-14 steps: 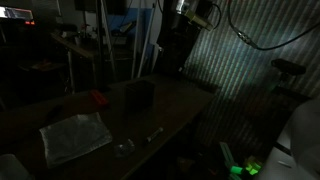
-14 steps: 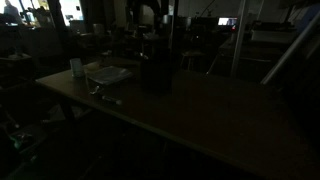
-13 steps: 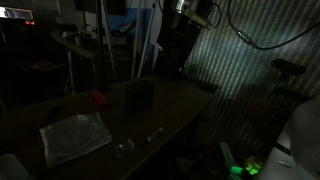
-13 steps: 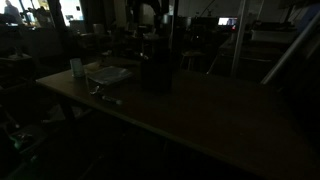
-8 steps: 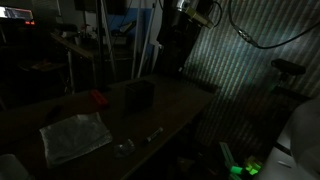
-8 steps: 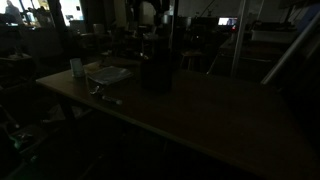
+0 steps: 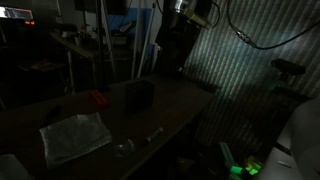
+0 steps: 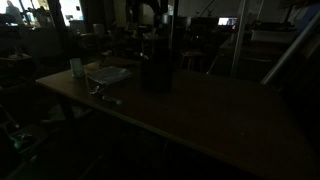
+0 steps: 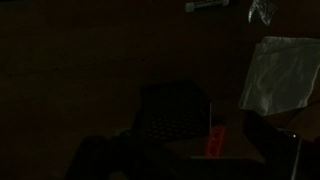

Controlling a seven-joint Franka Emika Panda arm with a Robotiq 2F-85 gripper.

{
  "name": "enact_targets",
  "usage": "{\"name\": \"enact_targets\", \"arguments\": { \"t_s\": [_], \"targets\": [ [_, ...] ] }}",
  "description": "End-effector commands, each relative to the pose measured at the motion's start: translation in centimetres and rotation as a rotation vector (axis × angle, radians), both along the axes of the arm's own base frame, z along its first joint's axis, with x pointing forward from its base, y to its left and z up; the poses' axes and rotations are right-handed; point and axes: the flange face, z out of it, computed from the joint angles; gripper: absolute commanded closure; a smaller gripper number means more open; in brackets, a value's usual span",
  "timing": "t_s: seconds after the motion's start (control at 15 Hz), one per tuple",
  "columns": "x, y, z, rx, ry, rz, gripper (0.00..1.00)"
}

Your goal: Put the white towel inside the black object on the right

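The room is so dim that I can't pick out the gripper with any certainty. Only vague dark shapes sit at the lower edge of the wrist view, so whether it is spread or pressed together I cannot tell.

The white towel (image 7: 75, 136) lies flat and untouched on the surface (image 7: 172, 106), so I'd judge the task is at its opening step, the reach toward the towel, with nothing grasped yet.

From the wrist view, the gripper seems to hang well above the surface. The black container (image 9: 178, 115) is almost directly beneath it. The towel (image 9: 280, 75) lies farther out and off to the side, well apart from the gripper. A small red object (image 9: 215, 140) sits just beside the container, between it and the towel.

The next move, as I read it, calls for the gripper to travel out over the towel and come down with its jaws apart. It would then pinch up a fold of cloth. After that comes a lift high enough to clear the container's rim and a drop through its open top, without knocking the red object.
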Motion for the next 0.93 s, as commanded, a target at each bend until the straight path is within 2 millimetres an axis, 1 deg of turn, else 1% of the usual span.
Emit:
{"name": "enact_targets", "arguments": {
  "t_s": [0.0, 0.13, 0.27, 0.4, 0.47, 0.67, 0.73, 0.87],
  "targets": [
    [1.4, 2.8, -0.2, -0.026, 0.010, 0.041, 0.00],
    [2.3, 5.4, -0.6, -0.043, 0.018, 0.092, 0.00],
    [3.4, 8.7, -0.9, -0.058, 0.019, 0.156, 0.00],
    [4.4, 12.3, -1.2, -0.065, 0.006, 0.224, 0.00],
    [5.1, 14.5, -1.5, -0.069, -0.007, 0.258, 0.00],
    [6.6, 19.8, -1.9, -0.078, -0.058, 0.348, 0.00],
    [7.1, 21.3, -2.1, -0.077, -0.083, 0.369, 0.00],
    [8.3, 23.6, -2.5, -0.077, -0.130, 0.403, 0.00]
  ]
}}
